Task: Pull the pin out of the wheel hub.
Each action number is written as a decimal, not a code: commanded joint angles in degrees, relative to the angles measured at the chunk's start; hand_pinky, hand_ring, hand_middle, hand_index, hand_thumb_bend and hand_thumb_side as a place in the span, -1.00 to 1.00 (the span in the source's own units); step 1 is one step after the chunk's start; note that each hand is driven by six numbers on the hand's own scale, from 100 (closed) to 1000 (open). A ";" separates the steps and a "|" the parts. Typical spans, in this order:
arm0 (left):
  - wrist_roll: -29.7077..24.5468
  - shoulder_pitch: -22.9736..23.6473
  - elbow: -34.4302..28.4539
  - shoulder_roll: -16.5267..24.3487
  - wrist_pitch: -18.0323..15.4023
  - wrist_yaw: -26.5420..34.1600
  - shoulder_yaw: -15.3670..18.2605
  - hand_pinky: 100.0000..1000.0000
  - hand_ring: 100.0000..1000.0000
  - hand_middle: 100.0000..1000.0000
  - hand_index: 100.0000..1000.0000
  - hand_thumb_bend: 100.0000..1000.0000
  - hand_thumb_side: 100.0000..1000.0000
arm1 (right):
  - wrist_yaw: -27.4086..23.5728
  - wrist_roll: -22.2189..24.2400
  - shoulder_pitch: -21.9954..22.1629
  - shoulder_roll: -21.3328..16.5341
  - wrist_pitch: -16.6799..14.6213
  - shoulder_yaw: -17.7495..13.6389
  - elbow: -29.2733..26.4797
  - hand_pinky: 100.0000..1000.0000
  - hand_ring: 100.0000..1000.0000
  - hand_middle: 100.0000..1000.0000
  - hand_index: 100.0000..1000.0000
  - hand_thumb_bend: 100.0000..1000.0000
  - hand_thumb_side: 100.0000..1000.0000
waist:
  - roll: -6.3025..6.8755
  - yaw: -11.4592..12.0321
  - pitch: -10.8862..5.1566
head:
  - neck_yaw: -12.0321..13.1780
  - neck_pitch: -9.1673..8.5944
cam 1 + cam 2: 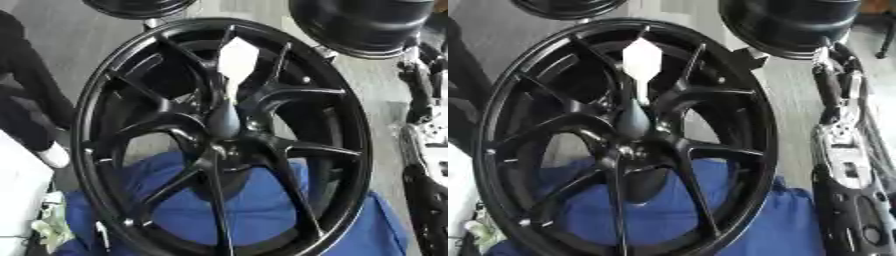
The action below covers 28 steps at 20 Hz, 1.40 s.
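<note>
Left eye view: a black wheel (114,100) lay flat, glossy metal, thin spokes running into the wheel hub (223,142). The pin (236,62) sat in the hub and stuck up from it. It had a pale, flat, six-sided head and a dark smooth neck that widened toward the hub. It was probably stiff, light and a bit slick. The best hold was probably the pale head, with a straight pull along its axis. The wheel looked heavy and unlikely to shift. Below the hub lay a blue cloth (254,210), soft and matte. No left robot hand was in view.

Right eye view: the right arm (842,160), black with silver links, was right of the hub, outside the rim. The right robot hand (829,85) was apart from the wheel and held nothing visible; how far open, cannot tell.
</note>
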 commanded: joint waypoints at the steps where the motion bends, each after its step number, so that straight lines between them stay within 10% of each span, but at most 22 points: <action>1: -4.48 -4.28 -0.11 4.75 1.77 -0.69 -1.25 0.25 0.58 0.43 0.38 -1.00 0.20 | 0.19 0.05 -0.14 -2.26 0.17 -0.01 -1.63 0.57 0.42 0.53 0.67 -0.61 -0.08 | 0.60 -0.04 -1.29 | -0.76 0.56; 16: -44.90 -29.72 15.85 -0.16 -2.96 -21.93 -10.49 0.45 0.60 0.48 0.52 -0.91 -0.01 | 0.47 0.49 1.00 -2.43 0.62 0.61 -1.82 0.56 0.40 0.52 0.66 -0.60 -0.08 | 1.37 -0.40 -1.69 | -3.76 -0.58; 28: -67.93 -38.84 27.63 -8.24 -9.08 -29.01 -16.13 0.62 0.65 0.50 0.53 -0.54 -0.04 | 0.86 1.48 1.02 -2.80 1.19 1.64 -1.80 0.56 0.40 0.52 0.66 -0.60 -0.06 | 1.88 -1.02 -1.30 | -2.62 -2.18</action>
